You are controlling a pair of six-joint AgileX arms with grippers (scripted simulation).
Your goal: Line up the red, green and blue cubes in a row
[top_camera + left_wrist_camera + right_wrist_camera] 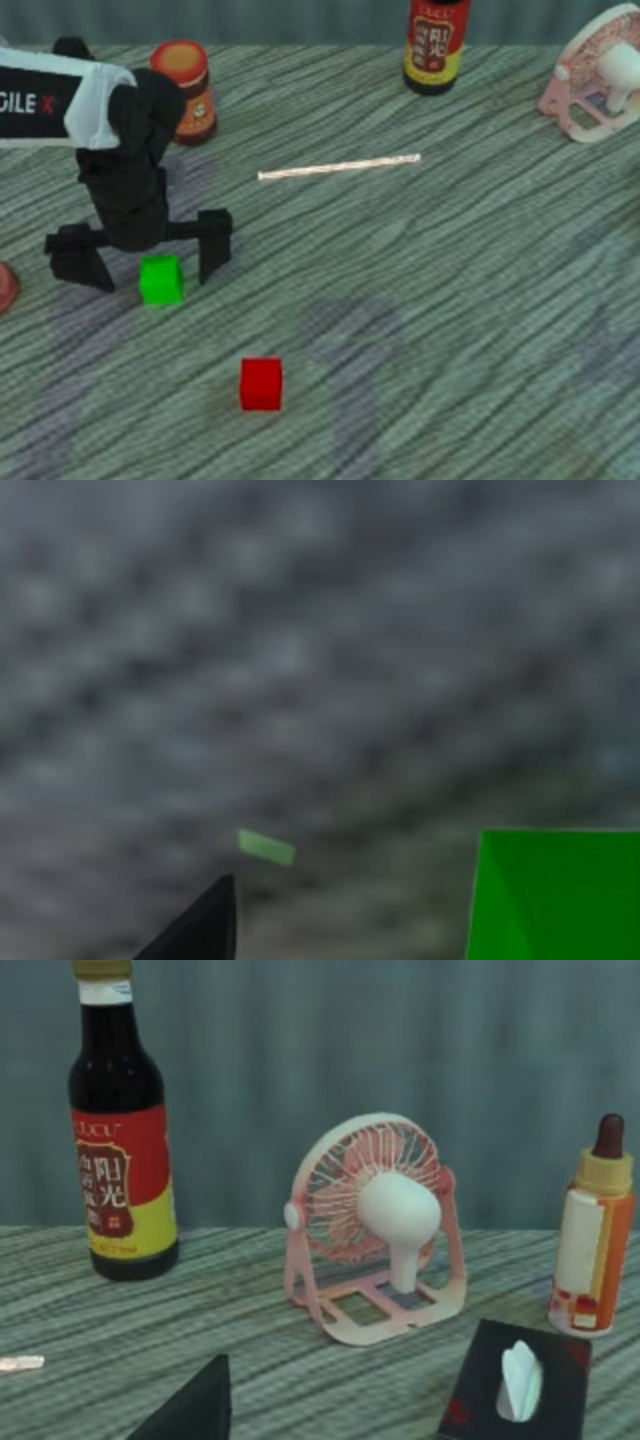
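While my left gripper (148, 258) hangs with its black fingers spread wide astride the green cube (160, 279), near the worktop's left edge, I count two matte, sharp-edged cubes in the top view. One red cube (261, 384) sits alone toward the near edge; no blue one shows. Striped grey-green cloth covers the worktop (450, 300). My right arm is out of the top view, and I cannot tell its claw's state.

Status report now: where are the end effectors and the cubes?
Left end effector open, straddling green cube. Red cube sits apart, nearer the front edge; blue cube not in view. Right end effector unseen from above. Nothing blocking.
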